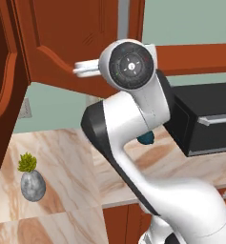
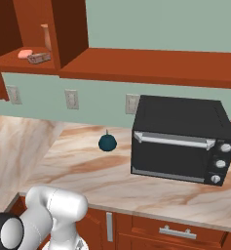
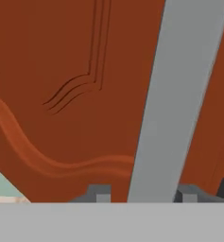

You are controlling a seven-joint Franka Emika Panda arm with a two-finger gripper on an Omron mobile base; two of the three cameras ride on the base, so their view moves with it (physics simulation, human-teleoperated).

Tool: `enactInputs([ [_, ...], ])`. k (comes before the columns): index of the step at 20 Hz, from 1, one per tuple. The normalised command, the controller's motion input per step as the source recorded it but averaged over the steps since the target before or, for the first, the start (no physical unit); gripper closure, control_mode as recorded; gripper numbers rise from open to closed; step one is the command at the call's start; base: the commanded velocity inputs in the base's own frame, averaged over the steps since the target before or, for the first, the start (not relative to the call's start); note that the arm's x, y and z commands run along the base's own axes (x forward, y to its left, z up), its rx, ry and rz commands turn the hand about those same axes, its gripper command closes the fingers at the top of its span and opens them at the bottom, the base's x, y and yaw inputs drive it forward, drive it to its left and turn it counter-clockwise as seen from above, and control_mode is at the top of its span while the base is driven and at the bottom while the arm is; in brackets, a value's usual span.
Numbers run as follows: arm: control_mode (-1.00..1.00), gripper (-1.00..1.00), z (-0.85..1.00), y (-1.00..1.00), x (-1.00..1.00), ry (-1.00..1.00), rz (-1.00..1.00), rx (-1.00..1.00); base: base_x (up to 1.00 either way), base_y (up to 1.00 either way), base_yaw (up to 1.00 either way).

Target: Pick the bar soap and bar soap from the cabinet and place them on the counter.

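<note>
The gripper (image 3: 142, 193) is open around the grey handle (image 3: 175, 94) of the cabinet (image 2: 68, 29) door; its tips barely peek out. Deeper inside the cabinet lie the pink soap (image 2: 24, 53) and brown soap (image 2: 39, 58), touching, above the counter (image 2: 87, 171).

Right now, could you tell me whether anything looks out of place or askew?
Nothing looks spilled or damaged. The cabinet stands open with the pink bar soap and brown-rimmed bar soap on its shelf, and the gripper straddles the door's grey handle.
</note>
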Motion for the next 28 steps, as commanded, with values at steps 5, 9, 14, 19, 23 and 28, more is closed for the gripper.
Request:
enactInputs([
  [5,-1.0,-1.0,-0.2,0.42,-0.25,0.0,0.0,0.0,0.0,0.0,0.0],
  [9,-1.0,-1.0,-0.12,0.12,-0.29,0.0,0.0,0.0,0.0,0.0,0.0],
  [14,-1.0,-1.0,0.0,0.0,-0.31,0.0,0.0,0.0,0.0,0.0,0.0],
  [19,-1.0,-1.0,0.0,-0.01,-0.35,-0.01,0.0,0.0,0.0,0.0,0.0],
  [23,-1.0,-1.0,0.01,-0.27,-0.4,0.0,0.0,0.0,0.0,0.0,0.0],
  [28,-1.0,-1.0,0.05,-0.62,-0.28,0.0,0.0,0.04,0.0,0.0,0.0],
])
